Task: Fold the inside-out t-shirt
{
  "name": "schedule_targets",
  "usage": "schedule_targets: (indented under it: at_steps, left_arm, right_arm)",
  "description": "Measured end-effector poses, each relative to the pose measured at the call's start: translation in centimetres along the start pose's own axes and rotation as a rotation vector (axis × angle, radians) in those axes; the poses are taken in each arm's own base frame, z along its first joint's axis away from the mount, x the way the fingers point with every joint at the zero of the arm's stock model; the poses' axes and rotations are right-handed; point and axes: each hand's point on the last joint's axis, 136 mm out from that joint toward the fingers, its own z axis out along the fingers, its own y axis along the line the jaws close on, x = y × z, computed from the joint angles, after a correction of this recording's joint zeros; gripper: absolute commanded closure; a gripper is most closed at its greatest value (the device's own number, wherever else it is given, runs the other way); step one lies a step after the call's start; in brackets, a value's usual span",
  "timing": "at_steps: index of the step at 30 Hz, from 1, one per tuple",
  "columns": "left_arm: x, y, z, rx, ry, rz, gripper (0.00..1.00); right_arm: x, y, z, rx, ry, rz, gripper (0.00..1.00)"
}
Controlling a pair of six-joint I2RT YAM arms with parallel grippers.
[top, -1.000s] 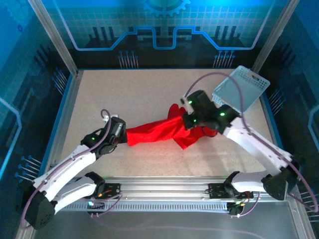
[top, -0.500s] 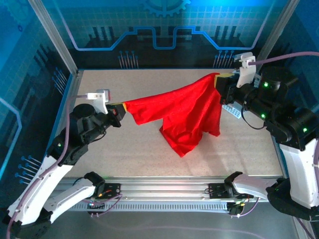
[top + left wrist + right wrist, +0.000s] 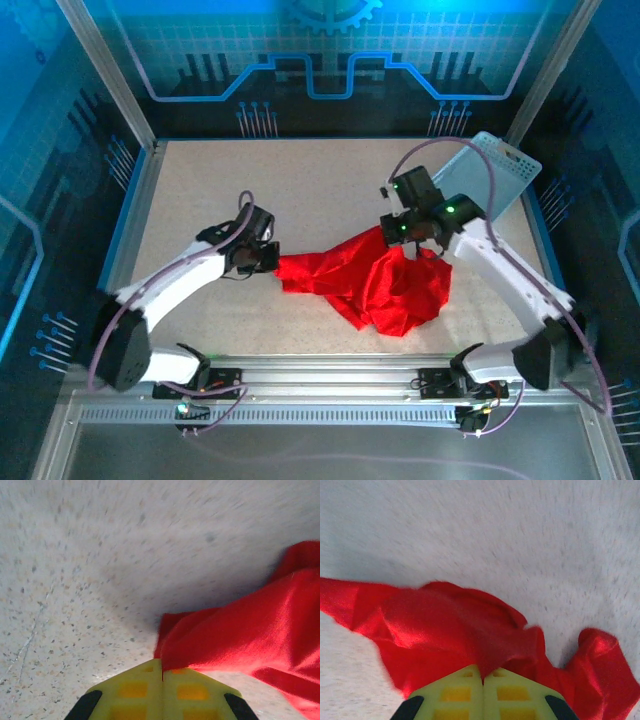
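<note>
The inside-out t-shirt [image 3: 372, 285] is a bright red cloth lying bunched on the speckled table between the two arms. My left gripper [image 3: 272, 262] is shut on its left end; in the left wrist view the yellow fingers [image 3: 135, 690] pinch a fold of the t-shirt [image 3: 240, 635] with the jaws pressed together. My right gripper [image 3: 392, 232] is shut on the shirt's upper right part; in the right wrist view its yellow fingers [image 3: 512, 692] clamp a peak of the t-shirt [image 3: 445, 625], which spreads in wrinkles on the table.
A light blue mesh basket [image 3: 485, 180] lies tipped at the back right corner, close behind the right arm. Blue rails edge the table [image 3: 250, 190] on the left and right. A metal rail with the arm bases runs along the near edge.
Half a second ago both grippers held the shirt stretched wide and lifted. Now both have come down and inward, and the shirt lies bunched on the table, still gripped at both ends.
</note>
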Motion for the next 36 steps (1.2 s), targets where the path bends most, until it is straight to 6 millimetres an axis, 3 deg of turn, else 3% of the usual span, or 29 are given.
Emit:
schedule_targets:
  at_steps: [1,3,5,8,9,13,16,24,36]
  left_arm:
    - [0.4,0.5,1.1,-0.024,0.035,-0.011,0.92]
    - [0.8,1.1,2.8,-0.061,0.088,-0.022,0.77]
    - [0.3,1.2,3.7,-0.090,0.102,-0.025,0.70]
    - [-1.1,1.1,3.5,-0.108,0.055,-0.035,0.44]
    - [-1.6,1.1,3.2,-0.110,0.031,-0.042,0.42]
    - [-2.6,1.0,1.1,-0.082,-0.065,-0.069,0.44]
    - [-1.8,1.0,0.1,-0.041,-0.094,-0.096,0.50]
    - [1.9,0.8,3.0,0.038,0.025,-0.181,0.61]
    - [0.8,-0.7,4.4,0.106,0.009,-0.227,0.67]
  right_arm:
    - [0.2,-0.4,1.2,0.018,0.028,0.009,1.00]
    - [-0.2,-0.8,2.6,0.036,0.041,0.016,1.00]
    - [-1.1,-0.9,3.7,0.054,0.045,0.016,1.00]
    - [-3.0,-0.9,4.6,0.071,0.020,0.016,1.00]
    - [-3.5,-1.0,4.7,0.075,0.011,0.018,1.00]
    - [-4.9,-1.6,4.7,0.091,-0.017,0.028,1.00]
    - [-4.9,-1.9,4.9,0.099,-0.015,0.034,1.00]
    - [-5.2,-2.0,5.1,0.098,-0.024,0.033,1.00]
    - [-4.4,-2.1,5.9,0.099,-0.010,0.032,1.00]
